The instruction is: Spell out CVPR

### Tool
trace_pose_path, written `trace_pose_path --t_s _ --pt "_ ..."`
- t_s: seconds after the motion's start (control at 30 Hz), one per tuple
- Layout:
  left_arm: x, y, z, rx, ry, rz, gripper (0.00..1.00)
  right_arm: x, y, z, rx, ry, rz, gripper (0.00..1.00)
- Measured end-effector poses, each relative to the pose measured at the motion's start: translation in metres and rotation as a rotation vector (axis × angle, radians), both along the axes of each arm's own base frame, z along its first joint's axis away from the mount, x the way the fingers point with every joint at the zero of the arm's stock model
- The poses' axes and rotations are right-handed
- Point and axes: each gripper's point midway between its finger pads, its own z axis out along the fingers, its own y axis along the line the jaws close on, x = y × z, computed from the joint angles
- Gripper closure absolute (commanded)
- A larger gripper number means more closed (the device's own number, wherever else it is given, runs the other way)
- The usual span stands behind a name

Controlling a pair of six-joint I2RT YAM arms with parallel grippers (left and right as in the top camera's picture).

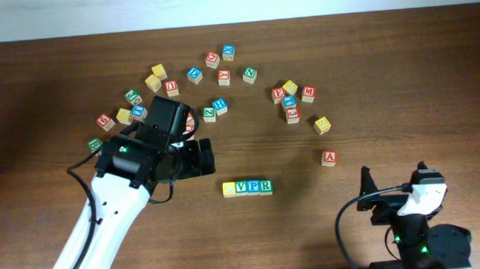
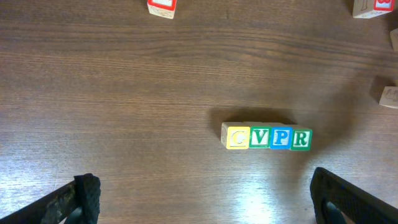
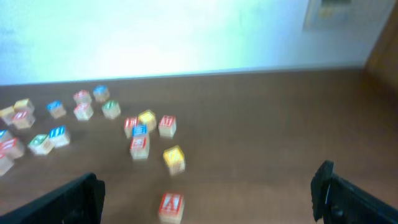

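Overhead: dark wooden table (image 1: pixel 415 62), white wall (image 1: pixel 218 2)

Surface notes
Table (image 2: pixel 124 93) dark grained wood, faint sheen; blocks (image 2: pixel 267 137) pale wood, coloured painted faces; left arm (image 1: pixel 106 217) smooth white plastic.

Row: C block (image 2: pixel 237 137), V block (image 2: pixel 259 137), P block (image 2: pixel 280 137), R block (image 2: pixel 301 138) are being shown touching, side by side.
Lettering: yellow, green, blue, green.
Place: just ahead of left gripper (image 2: pixel 205 196), right of centre.
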Motion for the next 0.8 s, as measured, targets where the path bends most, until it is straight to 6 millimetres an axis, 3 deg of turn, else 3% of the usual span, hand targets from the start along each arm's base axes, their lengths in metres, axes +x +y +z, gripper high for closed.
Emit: trace_pose_path --t_s 0.33,0.8 --pt "0.0 0.0 0.0 0.0 0.0 0.0 0.01 0.025 0.0 -0.017 -0.094 -0.142 0.015 0.02" --pt "0.0 0.0 0.0 0.0 0.0 0.0 0.01 0.043 0.001 -0.035 -0.1 -0.254 0.013 0.02"
